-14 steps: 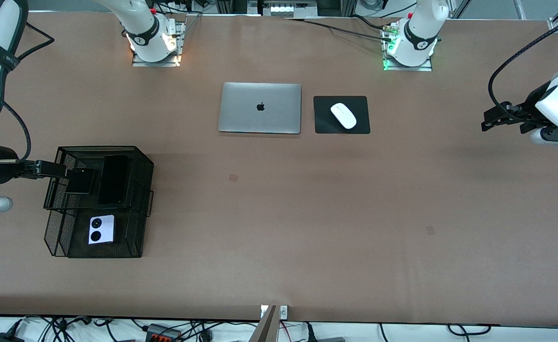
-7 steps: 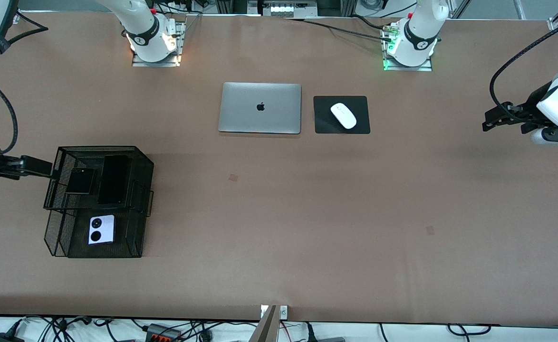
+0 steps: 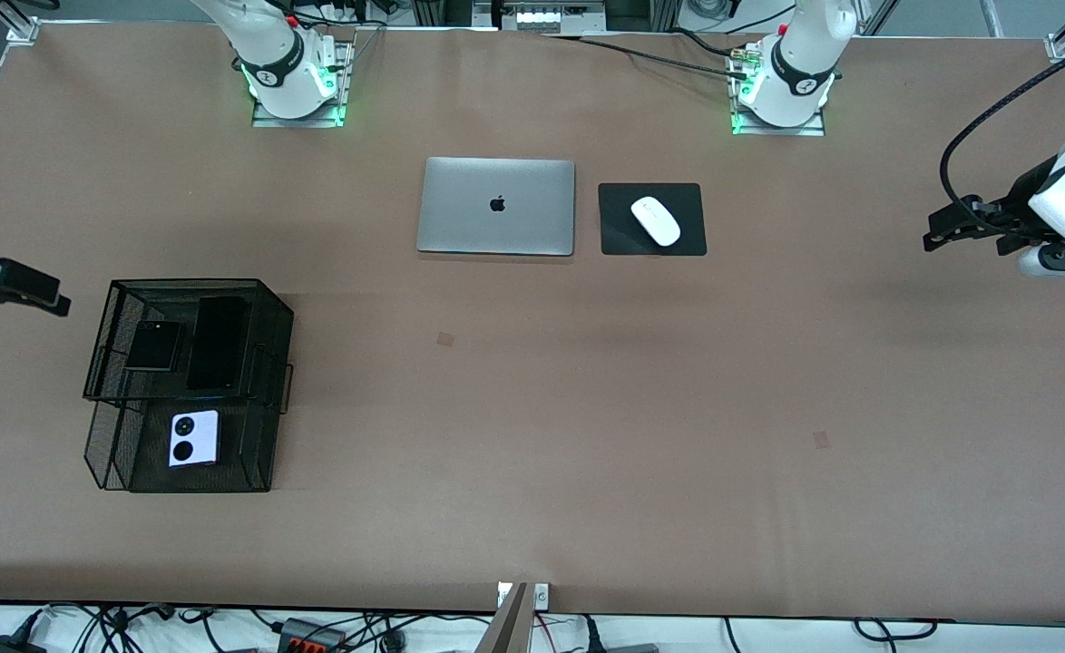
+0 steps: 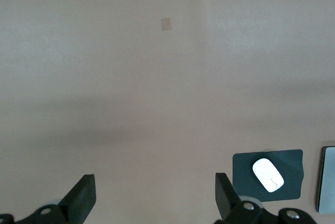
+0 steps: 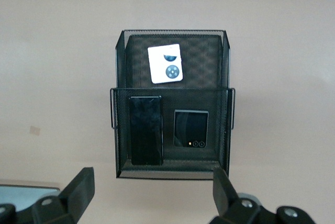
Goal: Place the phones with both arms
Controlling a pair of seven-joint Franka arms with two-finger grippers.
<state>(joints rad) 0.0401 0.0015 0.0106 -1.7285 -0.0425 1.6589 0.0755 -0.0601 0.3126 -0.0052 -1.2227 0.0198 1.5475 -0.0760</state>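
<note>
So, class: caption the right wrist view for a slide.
Three phones rest in a black mesh rack below the open right claw.

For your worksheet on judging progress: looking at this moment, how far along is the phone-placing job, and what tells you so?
It looks finished. Done: the black flip phone and slab phone lie on the mesh rack's upper tier, the lavender-white flip phone on its lower tier. In hand: nothing; the right gripper and left gripper have open, empty jaws, clear of the rack. Left: apparently nothing.
</note>
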